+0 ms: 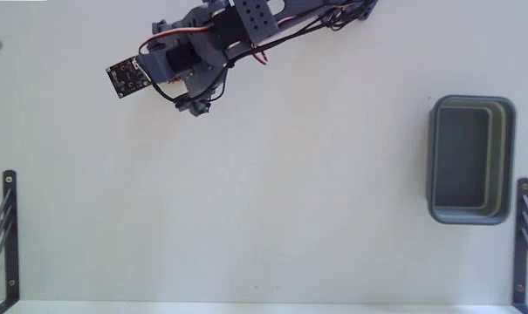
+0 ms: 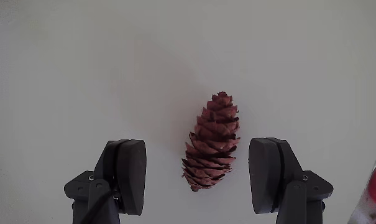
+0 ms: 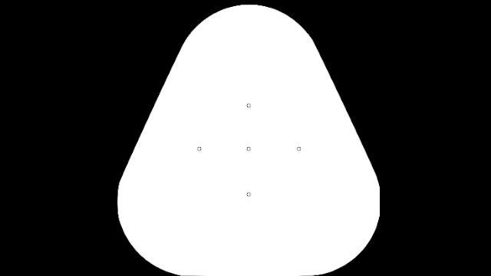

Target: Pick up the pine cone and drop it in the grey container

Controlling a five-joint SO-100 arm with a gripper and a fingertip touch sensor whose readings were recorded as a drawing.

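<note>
In the wrist view the reddish-brown pine cone (image 2: 212,142) lies on the white table, its narrow tip pointing away from the camera. My gripper (image 2: 197,163) is open. Its two dark fingers stand on either side of the cone's lower half, the right finger (image 2: 266,174) nearer to it than the left, and neither touches it. In the fixed view the gripper (image 1: 192,100) is at the upper left and the arm hides the pine cone. The grey container (image 1: 471,160) sits far off at the right edge, with nothing visible inside it.
Dark metal brackets stand at the table's lower left (image 1: 3,228) and lower right (image 1: 525,240) corners in the fixed view. White tabletop (image 1: 272,201) stretches between the arm and the container.
</note>
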